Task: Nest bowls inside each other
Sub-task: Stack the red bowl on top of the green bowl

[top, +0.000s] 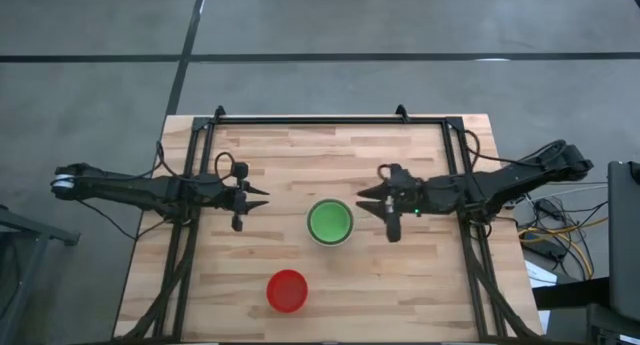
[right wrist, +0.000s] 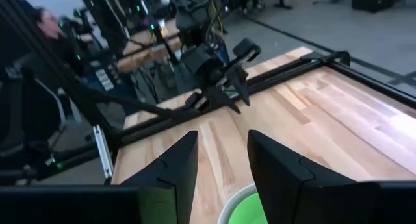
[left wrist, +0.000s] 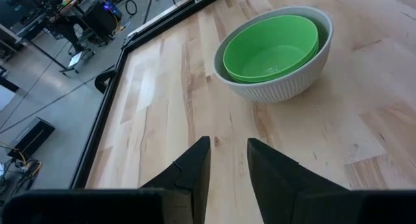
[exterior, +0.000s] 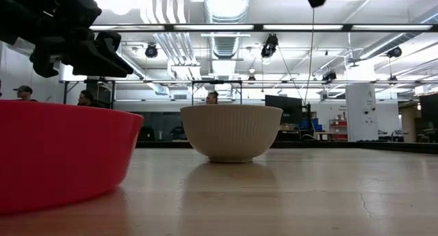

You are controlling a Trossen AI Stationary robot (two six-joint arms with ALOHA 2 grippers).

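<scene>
An off-white ribbed bowl (top: 329, 222) stands on its base at the table's middle, with a bright green bowl (left wrist: 272, 47) nested inside it. The off-white bowl (exterior: 231, 132) also shows in the low view, and its rim (left wrist: 325, 36) in the left wrist view. A red bowl (top: 287, 290) stands alone on the table toward the near edge and appears close up in the low view (exterior: 55, 154). My left gripper (top: 255, 197) hovers open to the left of the nested bowls, with nothing between its fingers (left wrist: 229, 162). My right gripper (top: 372, 200) hovers open just right of them.
A black frame (top: 330, 120) runs along the table's far edge and both sides. Bare wood lies around the bowls. My left arm's gripper (right wrist: 221, 74) shows across the table in the right wrist view. People (exterior: 24, 92) are in the room beyond the table.
</scene>
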